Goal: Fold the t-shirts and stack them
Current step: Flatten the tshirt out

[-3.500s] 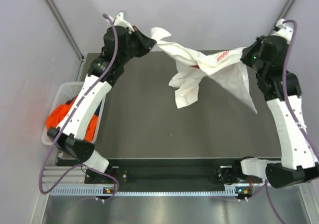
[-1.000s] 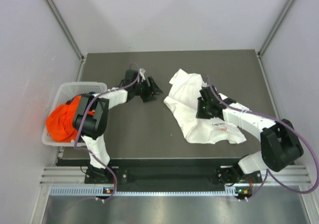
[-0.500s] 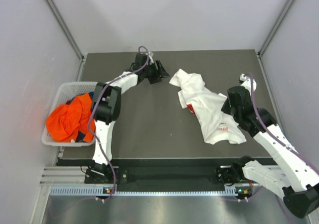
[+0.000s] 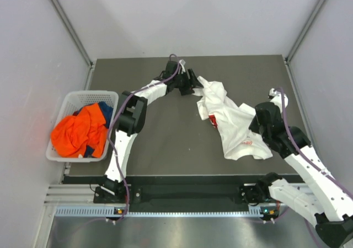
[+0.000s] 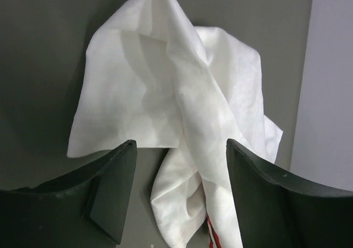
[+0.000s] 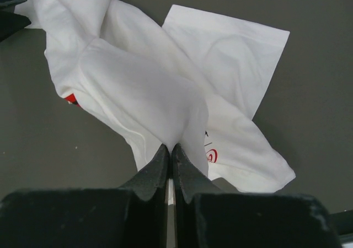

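Step in hand, as we judge it: laying out the first garment. No fold is made yet and no stack begun.

- The white t-shirt (image 4: 231,121) lies crumpled and twisted on the dark table (image 4: 165,143), stretched roughly between the two pincers.
- Right pincer (image 6: 171,149): jaws pressed together, clamped on a raised ridge of the white t-shirt. The cloth peaks right at its tips. The rest spills away ahead of it, with a flat flap ahead and to its right and a sliver of red print ahead to its left.
- Left pincer (image 5: 179,149): jaws wide apart and holding nothing. A bunched end of the shirt lies just ahead of it, and a twisted strand runs back between the jaws. We cannot tell whether either finger touches cloth.
- The orange tee (image 4: 77,132) and dark blue tee (image 4: 103,111) sit heaped in the white lattice basket (image 4: 91,92). That is well behind and off to the left of the left pincer, and neither pincer is near it.

Next move, our reading:
- The left pincer needs to go down and close on the cloth between its jaws, ideally at a hem or shoulder rather than the middle of the bunch.
- With both ends held, the arms can lift, draw apart and set the shirt down flat.
- The twist in the middle has to come out first, or any fold will set in crooked.
- The shirt's edges are hard to pick out in this heap, so the choice of grasp point is the delicate part.
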